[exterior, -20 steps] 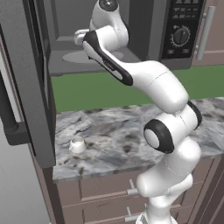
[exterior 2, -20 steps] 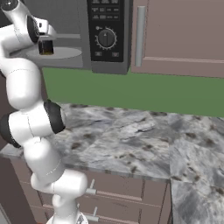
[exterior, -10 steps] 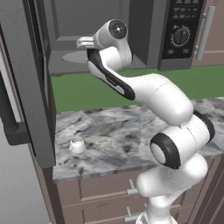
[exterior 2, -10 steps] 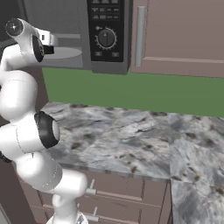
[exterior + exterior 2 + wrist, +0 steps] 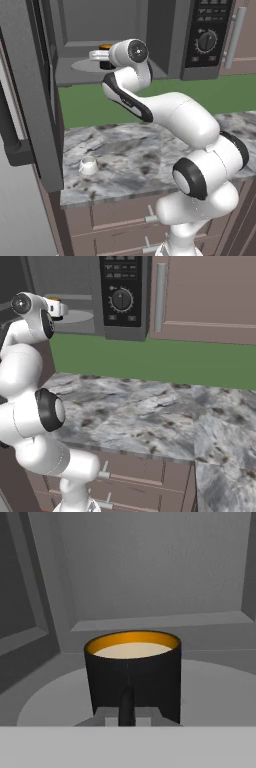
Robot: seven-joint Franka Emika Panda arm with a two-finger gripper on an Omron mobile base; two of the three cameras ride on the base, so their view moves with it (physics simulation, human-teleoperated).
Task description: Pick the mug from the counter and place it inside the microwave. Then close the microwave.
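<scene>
Mug (image 5: 132, 674): black, orange-rimmed, upright over the turntable (image 5: 210, 687) inside the microwave (image 5: 165, 35). Claw (image 5: 126, 712): clenched on the mug's handle. Small white cup (image 5: 89, 165): on the counter (image 5: 130, 160).

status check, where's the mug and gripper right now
Gripper shut on mug, inside microwave over turntable. Door open. White cup on counter, clear of arm.
</scene>
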